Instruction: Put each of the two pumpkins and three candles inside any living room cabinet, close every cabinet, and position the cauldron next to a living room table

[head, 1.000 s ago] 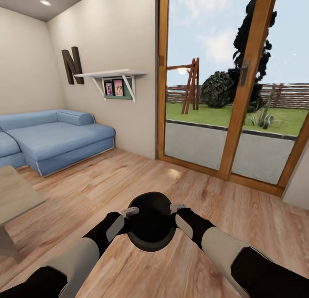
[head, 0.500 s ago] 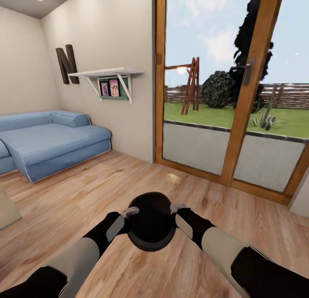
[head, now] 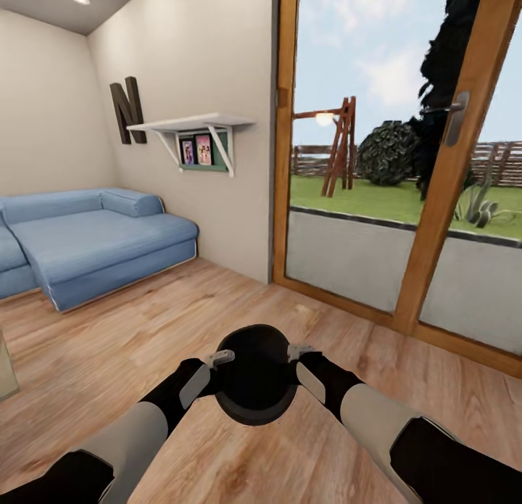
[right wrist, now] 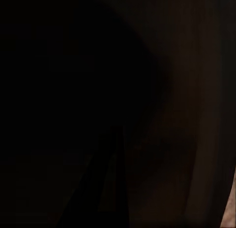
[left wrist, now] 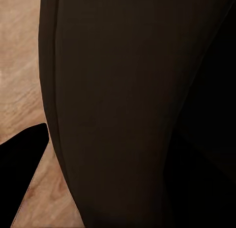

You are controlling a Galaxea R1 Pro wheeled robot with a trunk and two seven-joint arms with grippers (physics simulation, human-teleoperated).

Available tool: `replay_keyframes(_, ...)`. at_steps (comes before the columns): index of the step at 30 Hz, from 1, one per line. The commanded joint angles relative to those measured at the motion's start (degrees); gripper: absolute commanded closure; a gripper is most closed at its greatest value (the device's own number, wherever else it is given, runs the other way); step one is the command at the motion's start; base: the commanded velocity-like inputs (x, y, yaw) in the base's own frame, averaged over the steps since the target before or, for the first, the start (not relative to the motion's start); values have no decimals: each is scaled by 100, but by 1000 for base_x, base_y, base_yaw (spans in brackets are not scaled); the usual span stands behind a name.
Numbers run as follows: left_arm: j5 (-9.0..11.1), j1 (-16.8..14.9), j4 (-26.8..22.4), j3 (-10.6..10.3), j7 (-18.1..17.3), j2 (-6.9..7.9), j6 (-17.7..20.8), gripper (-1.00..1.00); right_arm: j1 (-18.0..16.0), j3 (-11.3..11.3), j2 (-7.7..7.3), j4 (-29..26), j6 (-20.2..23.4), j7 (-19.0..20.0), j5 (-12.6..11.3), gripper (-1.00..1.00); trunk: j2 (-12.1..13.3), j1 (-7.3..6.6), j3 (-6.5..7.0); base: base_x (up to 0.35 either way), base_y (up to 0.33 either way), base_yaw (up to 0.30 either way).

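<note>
The glossy black cauldron (head: pixel 255 377) hangs in front of me over the wooden floor, held between both arms in the head view. My left gripper (head: pixel 218 358) is shut on its left rim and my right gripper (head: pixel 299 352) is shut on its right rim. The cauldron's dark wall (left wrist: pixel 123 110) sits very close in the left wrist view, and its black surface (right wrist: pixel 147 115) is just as close in the right wrist view. A pale sliver of the table (head: pixel 4 366) shows at the far left edge. The pumpkins, candles and cabinet are out of view.
A blue sofa (head: pixel 94 243) stands at the left against the wall, under a white shelf (head: pixel 192 125) with pictures and a letter N. Wood-framed glass doors (head: pixel 435 199) to the garden run along the right. Bare wooden floor (head: pixel 145 323) lies ahead.
The whole view has shifted as the camera moved: the table has slid almost out at the left and the glass doors look nearer. Both arms and the cauldron keep the same pose.
</note>
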Motion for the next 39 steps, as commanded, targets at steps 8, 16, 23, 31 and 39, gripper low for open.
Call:
replay_keyframes(8, -67, -5, -1, -35, 52, 6, 28, 100, -6, 69, -3, -30, 10, -42, -116, 100, -3, 1, 28, 322, -95, 236)
replay_keyframes(16, -67, -5, -1, -35, 52, 6, 28, 100, -6, 69, -2, -30, 10, -42, -116, 100, -3, 1, 60, 310, -95, 237)
replay_keyframes(23, -66, -5, -1, -35, 52, 6, 29, 100, -6, 69, -3, -30, 10, -42, -116, 100, -3, 1, 89, 294, -95, 246)
replay_keyframes(31, -69, -5, -1, -35, 52, 6, 26, 100, -6, 69, -1, -30, 10, -42, -116, 100, -3, 1, 115, 184, -75, 260)
replay_keyframes(39, -66, -5, -1, -35, 52, 6, 30, 100, -6, 69, -3, -30, 10, -42, -116, 100, -3, 1, 126, 10, -5, 145)
